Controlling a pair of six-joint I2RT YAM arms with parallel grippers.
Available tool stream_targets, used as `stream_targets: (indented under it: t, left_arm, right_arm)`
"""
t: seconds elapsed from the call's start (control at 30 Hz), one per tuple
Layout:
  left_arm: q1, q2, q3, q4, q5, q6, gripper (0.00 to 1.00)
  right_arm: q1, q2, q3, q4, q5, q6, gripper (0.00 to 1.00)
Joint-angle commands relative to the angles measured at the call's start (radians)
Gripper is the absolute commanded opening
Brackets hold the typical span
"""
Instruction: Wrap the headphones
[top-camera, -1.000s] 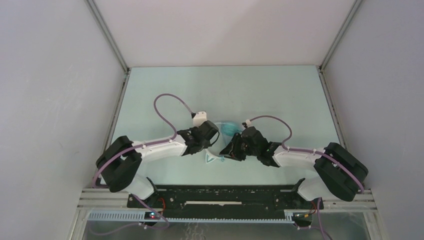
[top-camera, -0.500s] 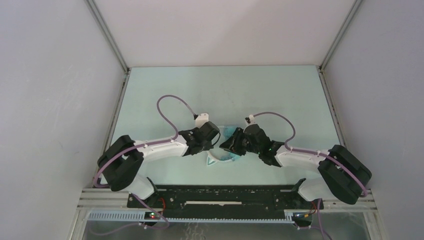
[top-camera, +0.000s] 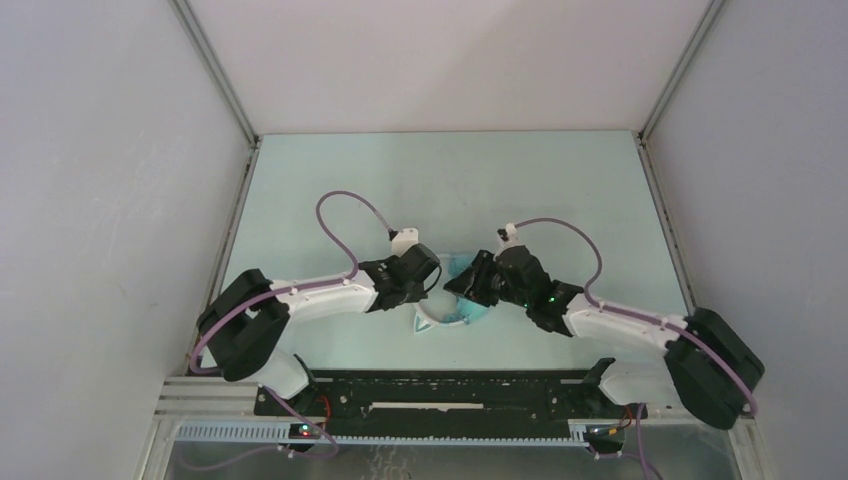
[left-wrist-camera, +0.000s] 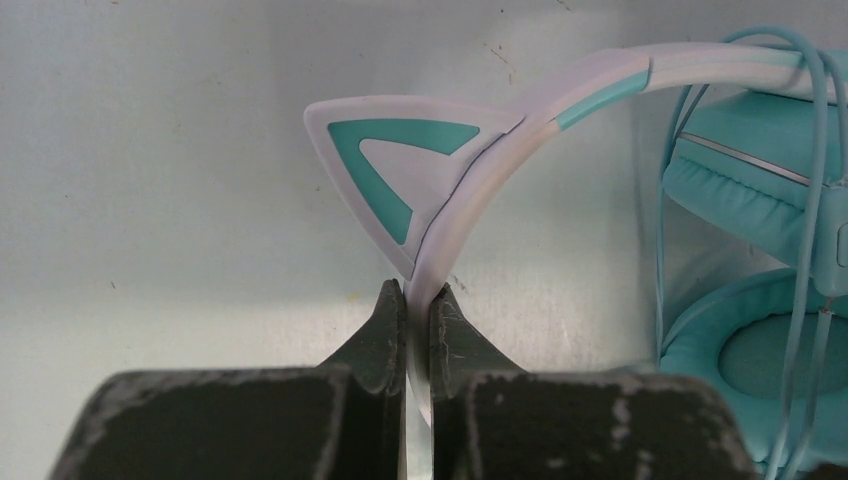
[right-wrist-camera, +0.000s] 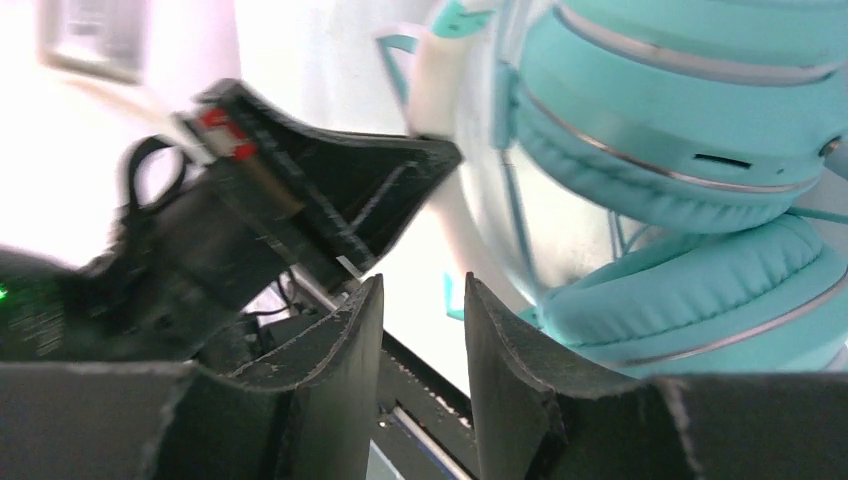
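Top view: the headphones (top-camera: 465, 310) lie on the worktop (top-camera: 450, 180) in the lower middle of the frame, with only a little teal and white showing.

Left wrist view: at lower centre the left gripper (left-wrist-camera: 418, 300) is clenched on the white headband (left-wrist-camera: 560, 90), just below a cat ear (left-wrist-camera: 390, 170). The ear cups (left-wrist-camera: 740, 190) stack at the right edge, and the thin cable (left-wrist-camera: 808, 200) loops over the band and trails across them.

Right wrist view: the right gripper (right-wrist-camera: 425, 320) is released at lower centre, near the cups, with nothing between its fingers.

The set looks light. The band seems stiff, smooth plastic that could twist in so narrow a pinch. The cushions look soft, and the cable limp and prone to snagging. The band looks the soundest hold. The cable is probably best taken near its free end, which is out of sight.
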Motion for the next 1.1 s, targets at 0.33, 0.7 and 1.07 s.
stream_targets:
  t: [0.33,0.7,1.07]
  left_arm:
    - [-0.005,-0.017,0.081,-0.039,0.009,0.022,0.00]
    - [0.006,0.040,0.185,-0.089,0.112,0.101,0.06]
    - [0.037,0.044,0.286,-0.172,0.135,0.175,0.51]
  right_arm:
    - [-0.098,-0.569,0.095,-0.608,0.390,-0.277,0.63]
    - [-0.241,-0.721,0.095,-0.774,0.438,-0.327,0.72]
    - [-0.246,-0.743,0.118,-0.782,0.449,-0.358,0.83]
